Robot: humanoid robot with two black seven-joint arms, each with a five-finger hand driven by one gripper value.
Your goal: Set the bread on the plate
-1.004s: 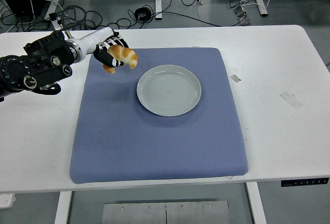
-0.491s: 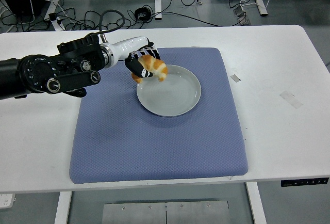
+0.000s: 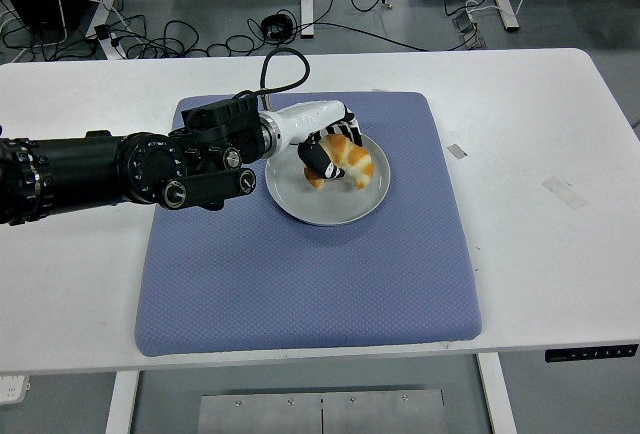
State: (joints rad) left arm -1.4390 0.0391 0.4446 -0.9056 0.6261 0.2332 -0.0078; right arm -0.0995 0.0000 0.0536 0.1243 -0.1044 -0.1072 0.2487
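Note:
A golden croissant-shaped bread [image 3: 350, 163] is held in my left hand [image 3: 333, 157], whose black and white fingers curl around it. Hand and bread are over the middle of the pale grey round plate [image 3: 320, 205], low above its surface; whether the bread touches the plate I cannot tell. The plate sits on the upper middle of a blue-grey mat [image 3: 300, 274]. My left arm [image 3: 130, 169] stretches in from the left edge across the mat's upper left. The right arm is out of view.
The mat lies on a white table [image 3: 530, 134]. Small strips of tape [image 3: 456, 151] [image 3: 565, 192] mark the table right of the mat. Cables lie on the floor beyond the far edge.
My left hand has carried the bread rightward, from the mat's upper left corner, past the plate's left rim, to over the plate's middle, and it has come lower.

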